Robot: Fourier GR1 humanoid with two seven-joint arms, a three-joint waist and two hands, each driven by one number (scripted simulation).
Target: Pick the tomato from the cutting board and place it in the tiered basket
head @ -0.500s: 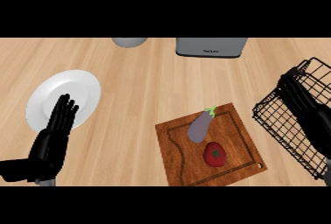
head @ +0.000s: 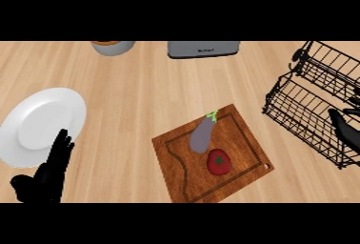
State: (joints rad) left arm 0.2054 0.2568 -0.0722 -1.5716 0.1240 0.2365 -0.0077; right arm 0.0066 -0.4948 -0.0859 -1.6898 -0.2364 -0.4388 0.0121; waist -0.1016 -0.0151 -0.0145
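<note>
The red tomato [head: 218,162] lies on the wooden cutting board [head: 184,181], toward its near right part. A purple eggplant [head: 202,134] lies just beyond it on the same board. The black wire tiered basket [head: 309,97] stands at the right, past the board's right corner. My right hand [head: 347,128] shows only partly at the right edge, by the basket's near side, fingers relaxed and holding nothing. My left hand [head: 48,175] rests open at the lower left, fingers up, its tips over the rim of the plate. Neither hand touches the tomato.
A white plate [head: 38,125] lies at the left. A grey toaster [head: 204,48] and a grey bowl [head: 112,46] stand along the far edge. Bare counter lies between plate and board.
Both hands have sunk toward the view's edges; the right hand, earlier raised large over the basket, now shows only partly. The tomato and eggplant still lie as before on the board.
</note>
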